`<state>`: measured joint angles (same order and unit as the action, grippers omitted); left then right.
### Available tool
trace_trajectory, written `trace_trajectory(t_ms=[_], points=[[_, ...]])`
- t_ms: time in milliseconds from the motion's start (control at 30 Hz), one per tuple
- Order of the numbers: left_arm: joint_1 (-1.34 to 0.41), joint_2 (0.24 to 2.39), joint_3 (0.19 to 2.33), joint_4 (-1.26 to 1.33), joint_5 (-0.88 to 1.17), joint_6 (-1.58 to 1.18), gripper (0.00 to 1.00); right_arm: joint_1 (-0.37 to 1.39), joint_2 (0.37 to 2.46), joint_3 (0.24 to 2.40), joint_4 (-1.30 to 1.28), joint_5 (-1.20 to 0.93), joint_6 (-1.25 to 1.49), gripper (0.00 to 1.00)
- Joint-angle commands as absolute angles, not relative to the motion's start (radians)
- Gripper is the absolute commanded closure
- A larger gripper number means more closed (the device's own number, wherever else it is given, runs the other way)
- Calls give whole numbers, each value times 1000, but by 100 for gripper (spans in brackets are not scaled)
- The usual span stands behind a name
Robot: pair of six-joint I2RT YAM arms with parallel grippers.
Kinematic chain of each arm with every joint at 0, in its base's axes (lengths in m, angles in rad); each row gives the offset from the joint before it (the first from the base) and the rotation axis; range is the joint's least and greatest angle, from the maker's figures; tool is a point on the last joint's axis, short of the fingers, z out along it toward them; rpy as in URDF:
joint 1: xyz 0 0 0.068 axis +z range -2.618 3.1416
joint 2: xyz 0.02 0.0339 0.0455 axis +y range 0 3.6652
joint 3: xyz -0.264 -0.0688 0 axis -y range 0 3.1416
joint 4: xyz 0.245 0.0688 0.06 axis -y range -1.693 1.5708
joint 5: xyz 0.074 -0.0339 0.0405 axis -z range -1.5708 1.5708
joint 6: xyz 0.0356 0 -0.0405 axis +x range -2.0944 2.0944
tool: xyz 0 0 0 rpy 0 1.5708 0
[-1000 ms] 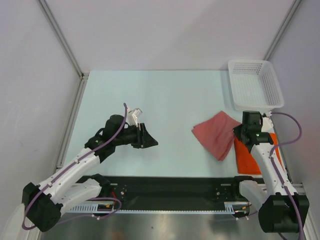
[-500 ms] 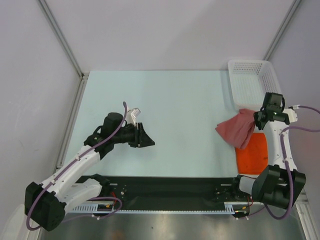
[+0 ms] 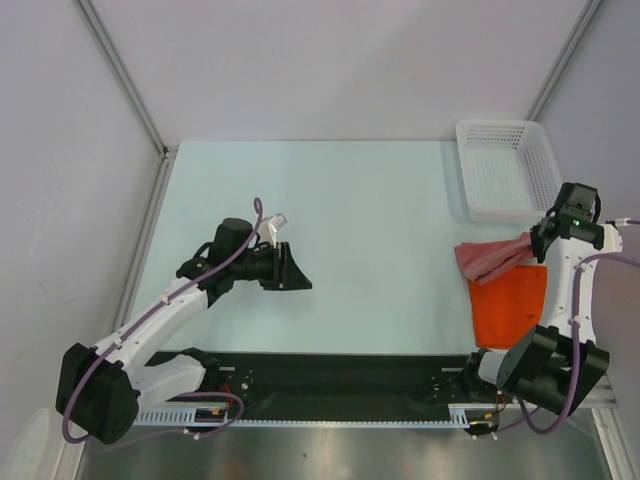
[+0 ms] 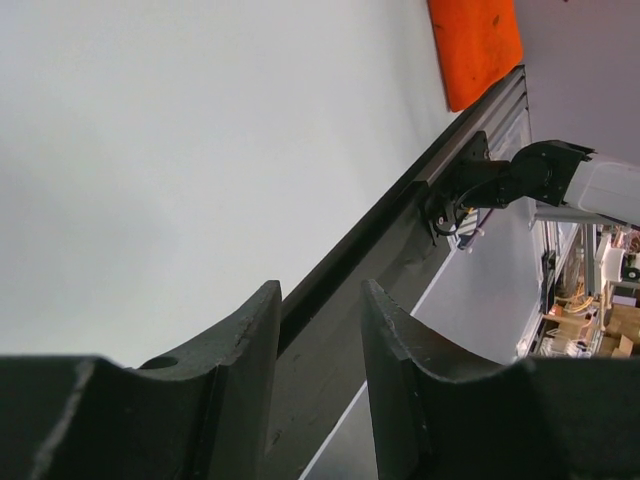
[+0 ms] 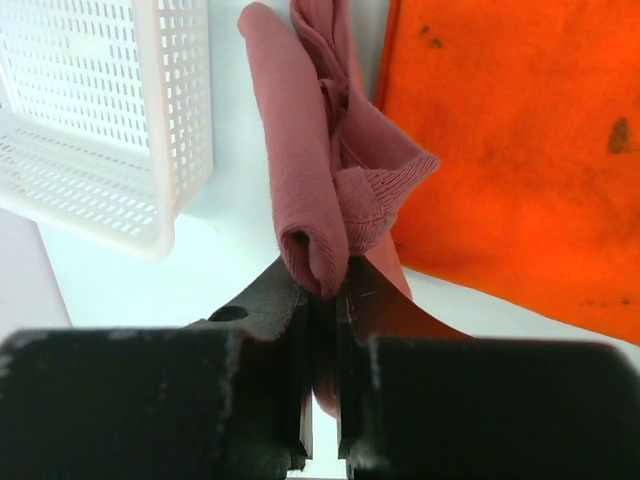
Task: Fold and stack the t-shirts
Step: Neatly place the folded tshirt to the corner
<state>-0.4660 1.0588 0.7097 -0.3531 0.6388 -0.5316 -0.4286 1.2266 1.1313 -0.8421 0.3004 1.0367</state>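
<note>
My right gripper point(image 3: 541, 240) is shut on the pink-red t-shirt point(image 3: 487, 257) and holds it bunched above the table, between the basket and the orange shirt. In the right wrist view the pink-red t-shirt point(image 5: 315, 180) is pinched between the fingers point(image 5: 270, 300) of the right gripper point(image 5: 326, 290). The orange t-shirt point(image 3: 508, 303) lies flat as a rectangle at the right front; it also shows in the right wrist view point(image 5: 510, 150) and the left wrist view point(image 4: 476, 45). My left gripper point(image 3: 300, 282) hangs open and empty over the left middle of the table; in its own view point(image 4: 318, 320) nothing is between the fingers.
A white perforated basket point(image 3: 506, 170) stands at the back right, also in the right wrist view point(image 5: 100, 110). The black rail point(image 3: 340, 375) runs along the table's near edge. Grey walls close in the left, back and right.
My right gripper has lifted the pink-red shirt off the table and carried it right, toward the orange shirt, bunching it. The left arm has shifted slightly.
</note>
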Motion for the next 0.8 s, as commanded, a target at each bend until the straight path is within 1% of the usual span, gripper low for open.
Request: trace_trajectory(t_ms=[0, 233, 567, 767], points=[[-454, 1068, 752, -345, 683, -489, 57, -446, 1219, 1226, -877, 293, 996, 100], [-414, 1081, 726, -331, 716, -483, 58, -489, 1258, 1328, -951, 247, 920, 100], [-387, 1069, 700, -327, 739, -486, 57, -548, 1261, 1255, -940, 161, 876, 100], [-379, 1074, 689, -322, 749, -492, 57, -594, 1223, 1224, -966, 150, 850, 100]])
